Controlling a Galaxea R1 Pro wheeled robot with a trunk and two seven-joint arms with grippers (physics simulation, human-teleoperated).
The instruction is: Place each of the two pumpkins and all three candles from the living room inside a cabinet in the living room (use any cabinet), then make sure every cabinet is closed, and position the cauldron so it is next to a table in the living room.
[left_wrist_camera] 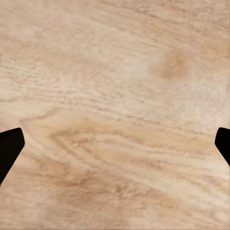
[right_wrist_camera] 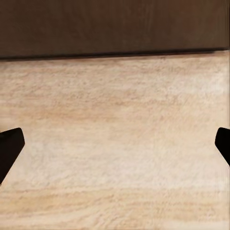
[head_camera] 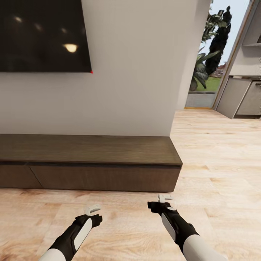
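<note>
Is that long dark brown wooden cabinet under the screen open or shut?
Shut: the long dark brown wooden cabinet shows flat, flush drawer fronts, none pulled out.

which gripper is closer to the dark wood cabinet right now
Right. The right gripper hangs just before the cabinet front, near its right end; the left gripper sits farther back over the floor.

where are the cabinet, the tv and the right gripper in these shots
cabinet (head_camera: 90, 148), head view, on its flat wooden top
tv (head_camera: 43, 34), head view, on the dark screen
right gripper (head_camera: 165, 197), head view, between its pale fingertips
</note>
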